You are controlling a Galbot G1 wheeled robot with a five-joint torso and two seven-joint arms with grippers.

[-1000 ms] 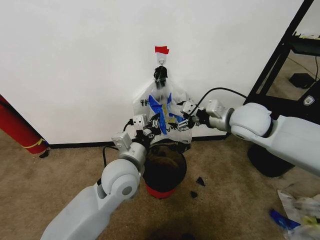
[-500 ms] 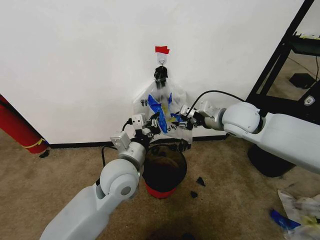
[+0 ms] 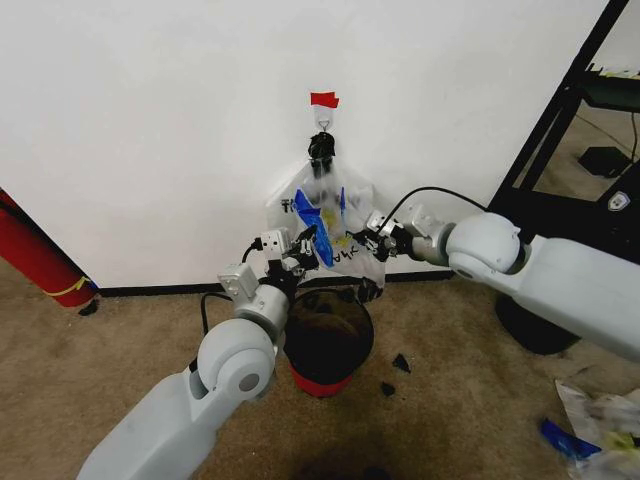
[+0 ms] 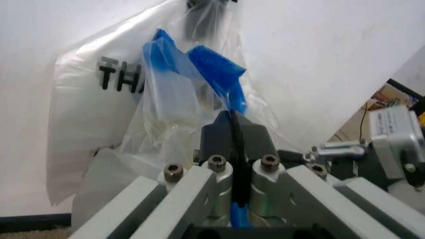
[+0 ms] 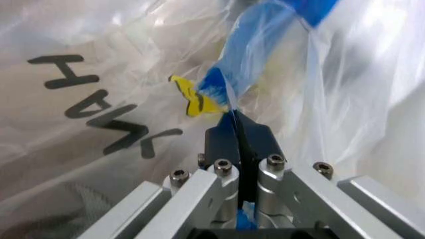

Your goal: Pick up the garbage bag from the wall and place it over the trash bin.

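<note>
**binwatcher:** Which step here? Looks like the grab phase, not the placing yet. Garbage bag (image 3: 325,215) hanging flat against the wall (image 3: 150,120), top bunched at the hook under the red tape (image 3: 323,99), right above the trash bin (image 3: 328,335) on the carpet.

**armnerd:** Yep, grasp done, lift-off not yet. Left pincer (image 3: 307,249) pressed together on a blue handle strip, clear in the left wrist view (image 4: 232,129), blue film running down between the jaws. Right pincer (image 3: 366,241) same deal from the other side (image 5: 234,130), pinching blue film just beside the yellow smiley (image 5: 192,99).

**binwatcher:** So next up?

**armnerd:** Probably need to spread the handles apart first, with the top still on the hook, so the mouth opens wider than the rim. Then free the top from the hook, up and away from the wall, both sides together, before lowering. Thin plastic, so could tear or slip if yanked unevenly.
</note>
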